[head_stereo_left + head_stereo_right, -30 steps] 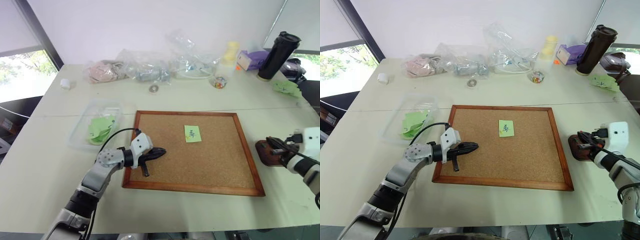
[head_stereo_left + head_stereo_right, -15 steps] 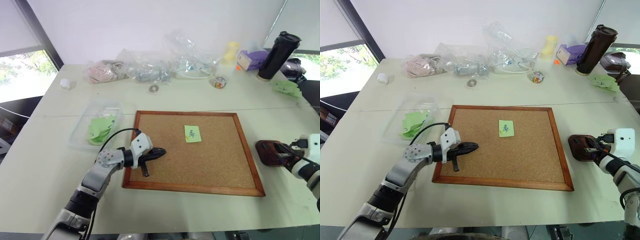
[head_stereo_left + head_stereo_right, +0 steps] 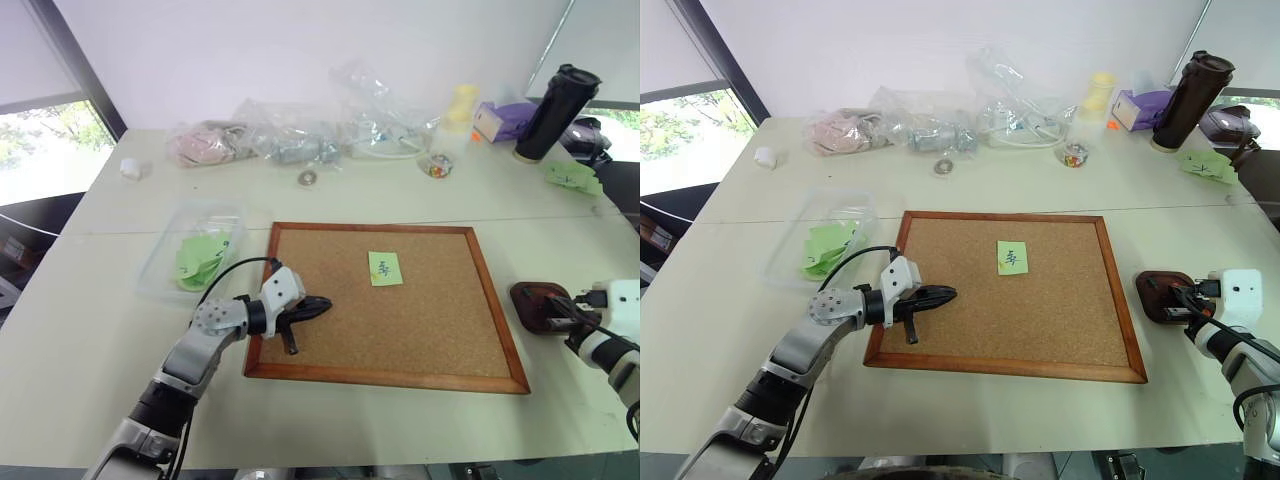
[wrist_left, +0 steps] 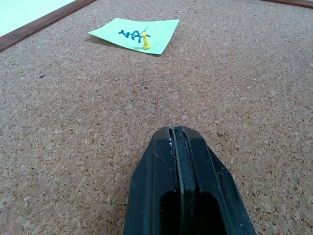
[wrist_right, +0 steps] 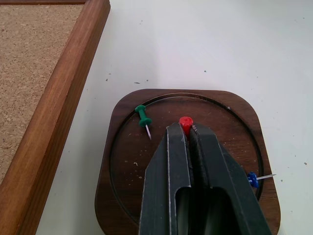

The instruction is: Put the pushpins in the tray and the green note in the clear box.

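The pale bench (image 3: 90, 300) carries everything, with a row of crinkled plastic bags (image 3: 300, 135) and a dark tumbler (image 3: 553, 112) along its far edge. In the middle lies the wood-framed corkboard (image 3: 420, 330).

Just off the corkboard's left side sits the clear box (image 3: 160, 262), with crumpled green papers (image 3: 200, 258) inside it. The green note (image 3: 385, 267) is on the cork, a little above the board's centre, held there by a yellow pushpin (image 4: 145, 43) through its handwritten marks.

The left gripper (image 3: 318, 306) rests over the board's lower left part, pointing toward the note and well apart from it; in its wrist view its two black fingers are pressed together with nothing between them.

The tray (image 5: 234, 105), a dark glossy rounded dish, sits on the bench just beside the board's right frame. The right gripper (image 5: 189, 131) is directly above it, its fingers nearly closed with a narrow slit between them; a red pushpin (image 5: 185, 121) shows at the tips, though whether it is pinched or simply lying at the tips is hard to tell. A green pushpin (image 5: 143, 115) lies in the tray, and a blue pushpin (image 5: 253, 179) lies on its rim.
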You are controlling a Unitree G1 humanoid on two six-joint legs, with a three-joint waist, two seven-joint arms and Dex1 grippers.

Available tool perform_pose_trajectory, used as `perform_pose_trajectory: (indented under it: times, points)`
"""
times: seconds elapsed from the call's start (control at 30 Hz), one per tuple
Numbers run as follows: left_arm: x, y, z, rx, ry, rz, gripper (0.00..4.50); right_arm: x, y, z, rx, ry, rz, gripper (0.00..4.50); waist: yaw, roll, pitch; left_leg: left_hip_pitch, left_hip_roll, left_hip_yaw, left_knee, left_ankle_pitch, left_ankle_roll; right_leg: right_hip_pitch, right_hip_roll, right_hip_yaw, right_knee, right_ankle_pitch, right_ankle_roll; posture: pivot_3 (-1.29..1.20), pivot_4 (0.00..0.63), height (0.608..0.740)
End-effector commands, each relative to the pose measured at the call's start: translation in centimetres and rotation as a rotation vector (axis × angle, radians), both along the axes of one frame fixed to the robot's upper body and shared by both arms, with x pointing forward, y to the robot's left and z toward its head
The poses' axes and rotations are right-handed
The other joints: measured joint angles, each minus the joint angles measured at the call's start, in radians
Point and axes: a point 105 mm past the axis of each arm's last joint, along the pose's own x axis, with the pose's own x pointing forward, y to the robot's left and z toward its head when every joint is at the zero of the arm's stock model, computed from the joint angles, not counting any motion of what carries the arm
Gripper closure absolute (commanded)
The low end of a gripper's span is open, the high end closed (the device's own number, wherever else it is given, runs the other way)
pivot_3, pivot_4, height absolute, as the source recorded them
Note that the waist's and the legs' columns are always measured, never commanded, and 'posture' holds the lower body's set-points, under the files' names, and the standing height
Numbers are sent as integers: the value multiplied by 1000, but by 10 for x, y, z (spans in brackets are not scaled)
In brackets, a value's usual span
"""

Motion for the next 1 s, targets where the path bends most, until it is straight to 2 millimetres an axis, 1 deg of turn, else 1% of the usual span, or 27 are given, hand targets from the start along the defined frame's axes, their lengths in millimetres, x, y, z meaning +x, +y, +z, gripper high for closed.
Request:
perform_pose_trajectory:
  times: [0.03, 0.13, 0.2, 0.37, 0.7, 0.83, 0.93, 1.0]
  points:
    - [-13, 0, -29, 69, 98, -24, 4500, -1, 1, -5, 15, 18, 1, 3166, -1, 1, 0, 0, 0, 0, 0, 0, 0, 0, 0, 0, 0, 0, 0, 0, 150, 740]
    - [-12, 0, -28, 71, 96, -28, 4500, 0, 1, -4, 1, 18, 4, 1585, 0, 0, 0, 0, 0, 0, 0, 0, 0, 1, 0, 0, -2, 0, 0, 0, 150, 740]
    - [-12, 0, -28, 72, 95, -29, 4500, 0, 1, -1, 0, 14, 7, 623, 0, 0, 0, 0, 0, 0, 0, 0, 0, 1, 0, 0, -2, 0, 0, 0, 150, 740]
    - [-12, -1, -28, 70, 96, -31, 4500, 1, 1, 9, -4, -10, 15, 623, 1, 1, 0, 0, 0, 0, 0, 0, 0, 1, 0, 0, -3, 0, 0, 0, 150, 740]
    - [-12, -3, -28, 64, 97, -33, 4500, 4, 3, 38, -19, -74, 51, 623, 1, 1, 0, -1, 0, 0, -1, 0, 0, 1, 0, 0, -3, 0, 0, 0, 150, 740]
    - [-12, -3, -28, 63, 97, -35, 4500, 9, 7, 62, -35, -129, 85, 623, 1, 1, 0, -1, 0, 0, -1, 0, 0, 1, 0, 0, -3, 0, 0, 0, 150, 740]
    - [-12, -3, -28, 64, 97, -34, 4500, 11, 16, 79, -38, -163, 130, 623, 2, 1, 0, -1, 0, 0, -1, 0, 0, 1, 0, 0, -3, 0, 0, 0, 150, 740]
    - [-12, -3, -27, 64, 96, -34, 4500, 14, 27, 88, -27, -178, 179, 623, 2, 1, 0, -1, 0, 0, -1, 0, 0, 1, 0, 0, -3, 0, 0, 0, 150, 740]
